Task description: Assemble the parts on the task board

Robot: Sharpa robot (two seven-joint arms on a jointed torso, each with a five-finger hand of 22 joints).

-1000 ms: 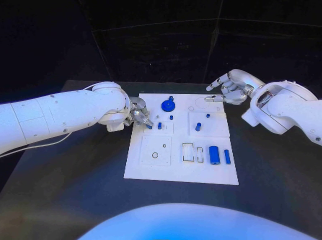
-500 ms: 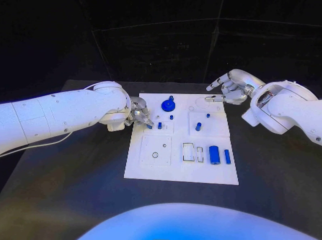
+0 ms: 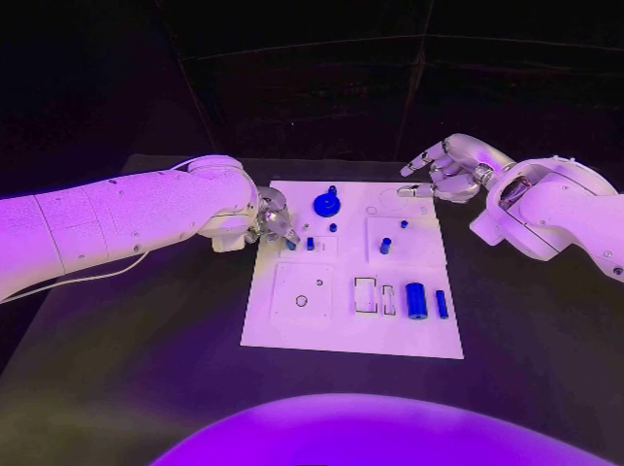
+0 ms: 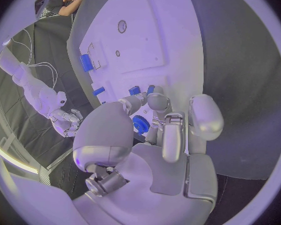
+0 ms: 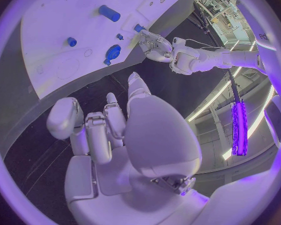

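White plate: the task board [image 3: 351,325] lies flat in the middle of the black table [image 3: 144,369], its long side running away from the robot.
Blue parts, far end: a round blue disc with a short stem [image 3: 326,203] sits near the board's far edge, left of centre; a small blue peg [image 3: 331,227] stands just nearer than it.
Blue parts, left edge: two short blue pegs [image 3: 309,243] stand close to the board's left edge, right beside the left hand's fingertips.
Blue parts, right half: a blue peg [image 3: 384,246] stands in the raised square block on the right half, and a tiny blue piece [image 3: 403,224] lies just beyond it.
Blue parts, near end: a thick blue cylinder [image 3: 415,300] and a thin blue bar [image 3: 441,304] lie side by side, next to two empty rectangular slots [image 3: 366,294].
Round recess: a small ring-shaped hole [image 3: 301,301] sits in the square plate on the board's left half.
Left hand: the left hand [image 3: 270,222] is over the board's left edge, fingers drawn together and pointing down at the pegs; the left wrist view [image 4: 159,130] shows the fingertips bunched close over a blue piece, but I cannot tell whether they pinch anything.
Right hand: the right hand [image 3: 444,172] hangs above the board's far right corner, apart from it, fingers loosely curled with gaps between them and nothing in them; the right wrist view [image 5: 115,130] shows the same.
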